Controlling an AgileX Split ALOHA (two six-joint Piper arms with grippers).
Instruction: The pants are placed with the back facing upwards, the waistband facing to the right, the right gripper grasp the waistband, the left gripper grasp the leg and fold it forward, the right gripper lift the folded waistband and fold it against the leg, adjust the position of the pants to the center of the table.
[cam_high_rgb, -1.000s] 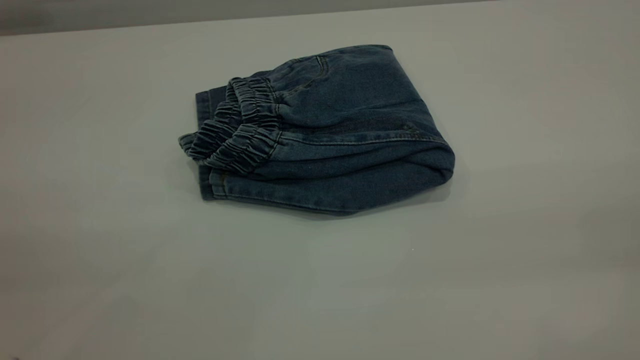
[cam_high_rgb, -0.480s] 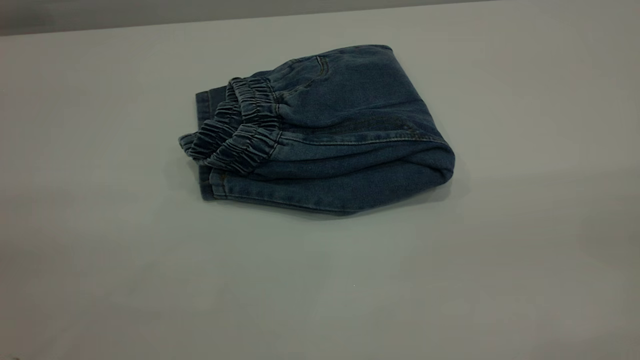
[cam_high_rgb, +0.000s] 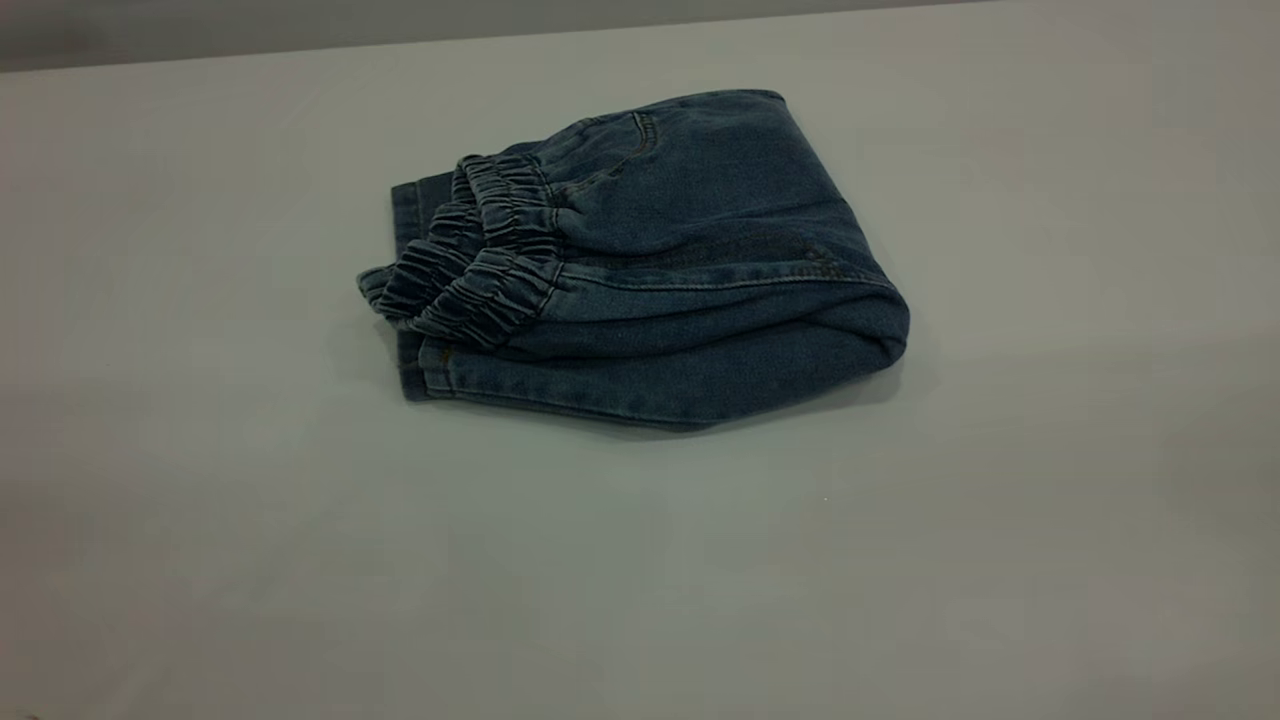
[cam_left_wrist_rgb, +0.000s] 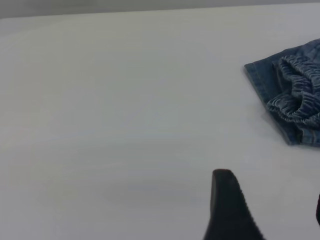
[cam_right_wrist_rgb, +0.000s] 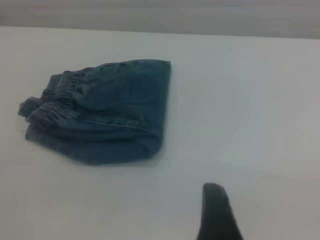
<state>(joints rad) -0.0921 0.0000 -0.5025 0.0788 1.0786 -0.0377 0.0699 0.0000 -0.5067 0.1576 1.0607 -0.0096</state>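
You have one pair of pants (cam_high_rgb: 660, 270) folded into a bundle on the tabletop (cam_high_rgb: 200, 500), long axis left to right, waistband (cam_high_rgb: 470, 255) at the left. Your left claw (cam_left_wrist_rgb: 265, 210) hovers well apart; both claws are partly open. Your right claw (cam_right_wrist_rgb: 217, 212) hangs apart too.

— What can't you make out?
— My left gripper (cam_left_wrist_rgb: 270, 210) is cut off; one finger shows. The pants (cam_left_wrist_rgb: 295, 95) run off the edge.
— And the folded-under leg?
— Hidden.
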